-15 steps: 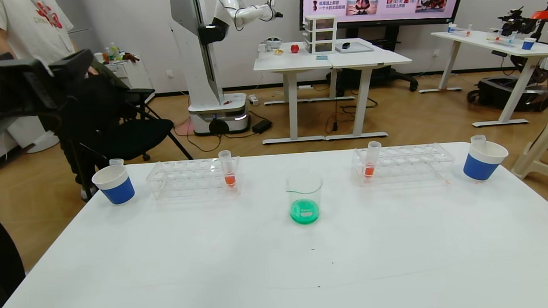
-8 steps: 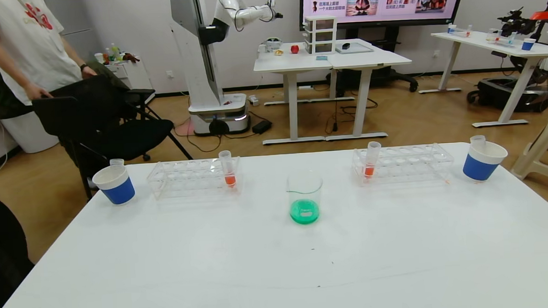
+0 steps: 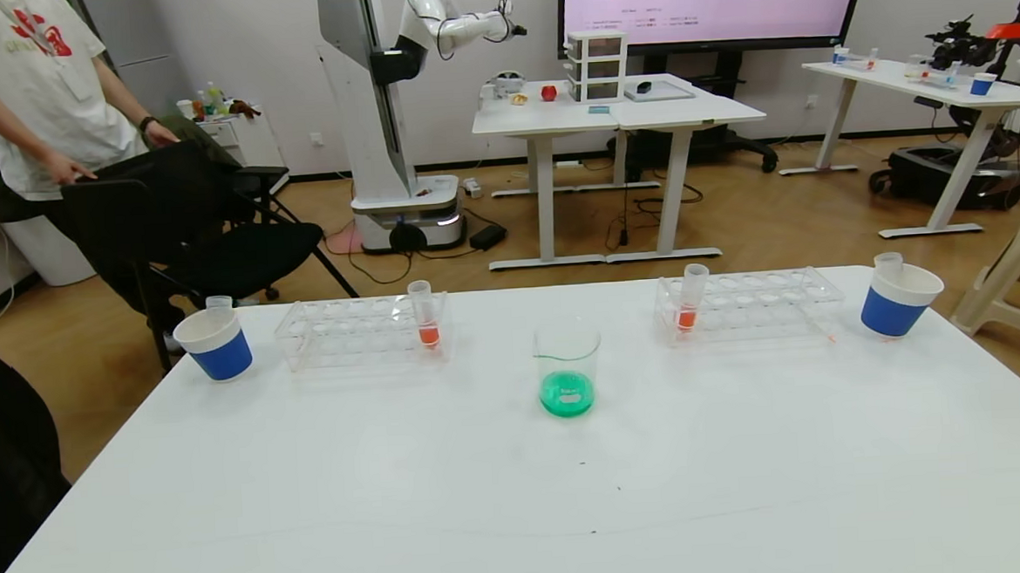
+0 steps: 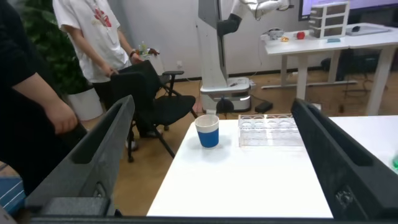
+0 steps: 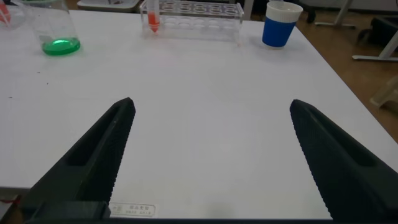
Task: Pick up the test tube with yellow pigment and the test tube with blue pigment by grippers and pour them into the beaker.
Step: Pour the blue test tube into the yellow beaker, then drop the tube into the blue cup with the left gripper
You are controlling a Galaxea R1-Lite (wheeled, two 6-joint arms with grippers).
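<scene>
Left gripper [image 4: 208,158]: fingers spread wide, empty, held off the left edge of the white table [image 3: 521,495], facing the left blue cup [image 4: 208,130] and left rack [image 4: 271,129]. Right gripper [image 5: 214,158]: also splayed, empty, held back at the near edge of the table's right part, looking across at the beaker [image 5: 57,28], right rack [image 5: 191,14] and right blue cup [image 5: 281,23]. Neither arm shows in the head view.

Beaker [image 3: 567,369] stands mid-table holding green liquid, so both pigments look already poured and mixed. No yellow or blue tube visible. An empty-looking tube [image 3: 218,303] pokes out of the left cup [image 3: 214,344], another [image 3: 888,260] out of the right cup [image 3: 899,299]; likely the spent ones. Each rack holds one orange-red tube [image 3: 425,315] [image 3: 690,296], not task items.

Judgement: task looks finished; step in hand is parking. Keep both grippers clear of the racks and beaker, no sweep across the table.

Writing: faint white print on the beaker, unreadable. Small label near the right wrist camera's table edge, illegible. Wall screen shows charts, text too small.
</scene>
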